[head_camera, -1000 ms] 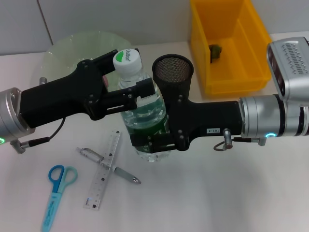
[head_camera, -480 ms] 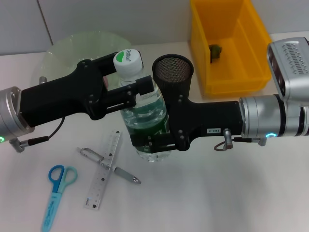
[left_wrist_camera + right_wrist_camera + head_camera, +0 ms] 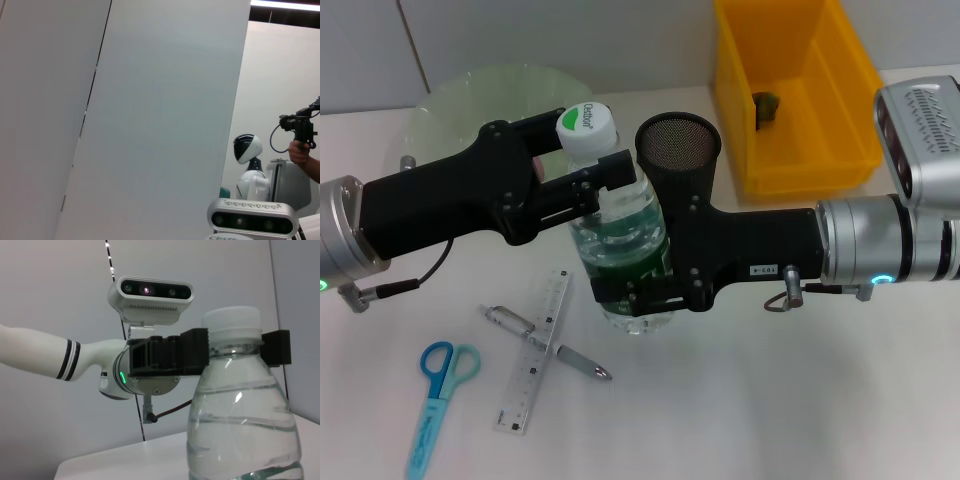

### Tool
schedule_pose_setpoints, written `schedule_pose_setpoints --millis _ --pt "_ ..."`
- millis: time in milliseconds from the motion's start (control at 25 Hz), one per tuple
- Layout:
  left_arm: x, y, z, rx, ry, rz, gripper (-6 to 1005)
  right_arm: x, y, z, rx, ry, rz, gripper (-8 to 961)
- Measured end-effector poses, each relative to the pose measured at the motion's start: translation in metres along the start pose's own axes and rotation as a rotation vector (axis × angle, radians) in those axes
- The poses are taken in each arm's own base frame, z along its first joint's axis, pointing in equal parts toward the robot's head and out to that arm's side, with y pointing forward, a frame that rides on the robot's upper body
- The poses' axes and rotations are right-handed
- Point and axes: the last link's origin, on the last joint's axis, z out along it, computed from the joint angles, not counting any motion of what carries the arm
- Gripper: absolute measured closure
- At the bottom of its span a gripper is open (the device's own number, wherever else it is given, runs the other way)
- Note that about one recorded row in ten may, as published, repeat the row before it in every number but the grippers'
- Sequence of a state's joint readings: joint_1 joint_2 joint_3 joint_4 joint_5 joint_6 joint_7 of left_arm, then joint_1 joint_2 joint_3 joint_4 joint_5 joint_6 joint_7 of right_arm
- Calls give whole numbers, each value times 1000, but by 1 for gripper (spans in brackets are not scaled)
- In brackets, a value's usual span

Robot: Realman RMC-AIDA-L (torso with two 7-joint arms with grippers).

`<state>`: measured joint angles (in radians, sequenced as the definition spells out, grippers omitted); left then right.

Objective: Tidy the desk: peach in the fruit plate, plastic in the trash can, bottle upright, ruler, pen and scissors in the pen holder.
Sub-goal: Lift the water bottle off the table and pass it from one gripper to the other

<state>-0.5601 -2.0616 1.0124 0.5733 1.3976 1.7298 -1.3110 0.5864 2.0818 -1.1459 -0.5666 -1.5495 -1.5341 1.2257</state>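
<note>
You had the bottle [image 3: 617, 232] held up above the counter [image 3: 770, 400], both arms on it. It looked light, smooth and squashy; the stiffer neck was the safer hold. The left end effector [image 3: 582, 180] was closing at the neck, the right end effector [image 3: 645, 290] clamped on the lower body. Since a second earlier, the cap had barely moved.

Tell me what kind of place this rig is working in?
Likely a robotics lab set up as a desk: a white table with scissors and a ruler, plus another white robot by the far wall.
</note>
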Motion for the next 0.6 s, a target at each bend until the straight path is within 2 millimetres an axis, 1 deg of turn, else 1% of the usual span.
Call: schedule_pose_setpoints --millis 360,600 --pt "1 -2 0 12 -7 0 442 0 0 -2 0 0 0 193" --pt "3 -3 1 5 -25 9 561 0 1 -2 -3 -1 0 192"
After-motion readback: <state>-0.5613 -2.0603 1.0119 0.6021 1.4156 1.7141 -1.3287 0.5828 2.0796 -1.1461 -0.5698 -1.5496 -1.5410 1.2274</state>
